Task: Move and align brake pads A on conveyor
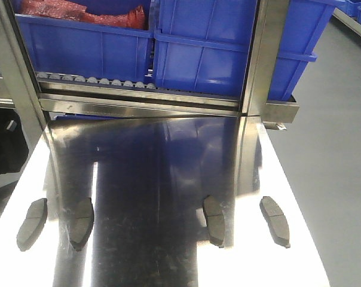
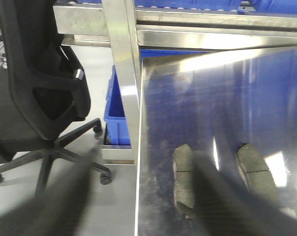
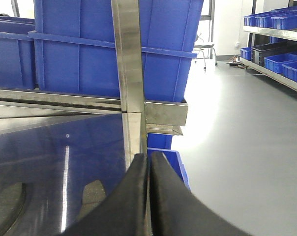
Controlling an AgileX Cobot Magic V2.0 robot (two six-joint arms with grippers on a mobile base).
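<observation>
Four flat, curved dark grey brake pads [image 1: 214, 220] lie in a row near the front of the shiny steel tabletop [image 1: 156, 179], with a roller conveyor in view behind it. The black right gripper [image 3: 149, 157], fingers pressed together, hangs at the tabletop's right edge. The left gripper [image 2: 222, 196] is only a blur, but it is almost fully open. Unopened fingers could skid a thin pad off the slick tabletop instead of grasping it.

A: What place is shown?
B: A factory parts store: blue bins [image 1: 204, 60] are stacked on a roller rack [image 1: 91, 79], more are shelved across a grey floor [image 3: 237, 147], and brake pads [image 1: 215, 220] are laid on a steel table [image 1: 150, 179].
</observation>
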